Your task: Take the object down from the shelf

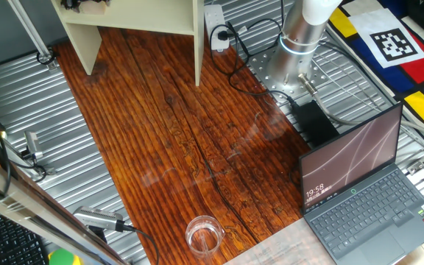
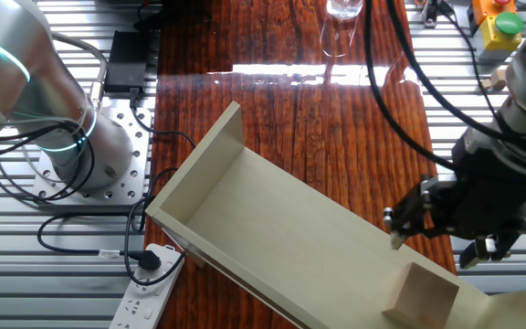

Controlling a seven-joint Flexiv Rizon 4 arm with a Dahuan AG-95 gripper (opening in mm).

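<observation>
The wooden cube (image 2: 421, 295) sat on top of the shelf (image 2: 272, 228), near its end, right at the bottom of the other fixed view. The gripper (image 2: 446, 239) hung just above the shelf board, w/ the cube lying below and a bit to the side of it in that view, i.e. close by but not betw. the fingers. One finger tip (image 2: 395, 239) showed pale against the board; the other showed against the metal rails, well apart from it, so the jaws stood open. Nothing looked held.

Cube looked tilted or seen edge-on, so no clear long axis; roughly as wide as the gripper, so approach prob. needed squaring to its flat faces. In one fixed view only the shelf legs (image 1: 199, 44) showed, cube out of sight. A glass (image 1: 203, 235) stood far off at the table's other end, well apart from the move.
</observation>
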